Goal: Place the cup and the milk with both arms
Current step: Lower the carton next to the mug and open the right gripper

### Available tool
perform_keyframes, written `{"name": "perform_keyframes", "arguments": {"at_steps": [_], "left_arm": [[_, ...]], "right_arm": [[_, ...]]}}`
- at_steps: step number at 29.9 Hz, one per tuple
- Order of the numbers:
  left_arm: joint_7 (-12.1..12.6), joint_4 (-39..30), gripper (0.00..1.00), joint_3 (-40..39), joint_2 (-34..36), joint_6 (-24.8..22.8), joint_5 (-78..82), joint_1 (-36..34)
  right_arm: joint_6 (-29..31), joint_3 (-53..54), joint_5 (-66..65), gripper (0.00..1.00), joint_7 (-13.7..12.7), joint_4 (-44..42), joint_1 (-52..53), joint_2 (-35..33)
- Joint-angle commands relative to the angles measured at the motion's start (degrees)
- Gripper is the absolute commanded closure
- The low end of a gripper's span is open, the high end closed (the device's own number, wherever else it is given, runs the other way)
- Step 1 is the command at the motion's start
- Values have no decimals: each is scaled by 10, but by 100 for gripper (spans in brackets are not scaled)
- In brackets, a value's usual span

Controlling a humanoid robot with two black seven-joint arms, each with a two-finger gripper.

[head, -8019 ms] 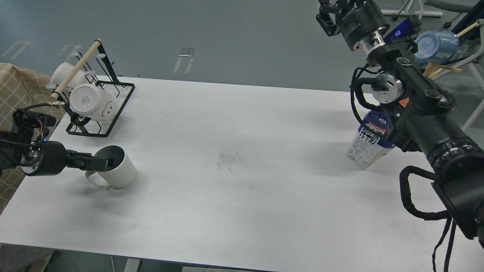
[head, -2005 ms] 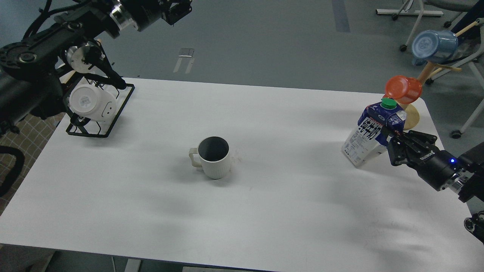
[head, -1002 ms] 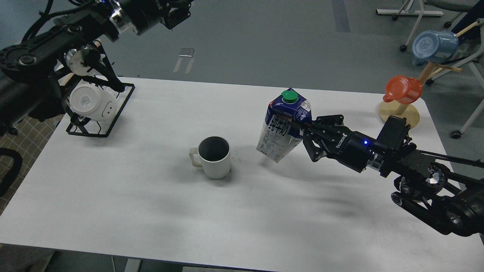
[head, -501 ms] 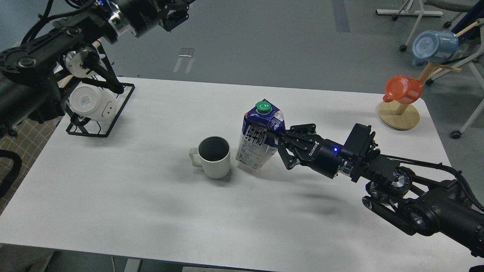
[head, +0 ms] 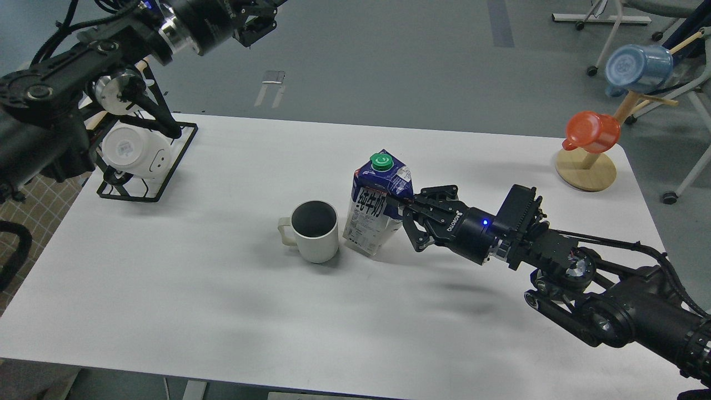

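Two items sit mid-table: cup placed, milk just right, right gripper clamping it, unreleased.

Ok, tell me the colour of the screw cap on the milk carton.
Green: a round cap atop the dark blue and white milk carton, seen in the head view.

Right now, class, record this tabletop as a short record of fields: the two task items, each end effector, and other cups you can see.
cup: ribbed off-white cup, upright near table centre, handle to its left
milk: milk carton, just right of the cup, gap unclear
right end effector: right end effector, closed on the milk carton
left end effector: left end effector, raised beyond the table's far edge, holding nothing
other cups: smiley cup on black rack; orange cup and blue cup on one wooden stand
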Motion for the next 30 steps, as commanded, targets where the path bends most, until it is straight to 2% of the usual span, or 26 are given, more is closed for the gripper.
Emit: {"name": "perform_keyframes", "arguments": {"at_steps": [1, 7, 11, 16, 21, 27, 30], "left_arm": [[0, 0, 10, -2, 0, 0, 0, 1], [0, 3, 10, -2, 0, 0, 1, 1], [0, 3, 10, -2, 1, 0, 1, 1], [0, 3, 10, -1, 1, 0, 1, 1], [0, 3, 10, -2, 2, 0, 1, 1], [0, 3, 10, -2, 3, 0, 1, 1], [0, 3, 10, -2, 8, 0, 1, 1]], "right_arm": [[0, 0, 1, 80, 0, -1, -3, 0], [0, 0, 2, 71, 0, 0, -8, 0], [0, 0, 3, 55, 0, 4, -9, -1], [0, 0, 3, 45, 0, 6, -11, -1], [0, 1, 3, 40, 0, 19, -13, -7], [0, 3, 6, 34, 0, 85, -18, -70], [0, 7, 11, 31, 0, 137, -23, -143]]}}
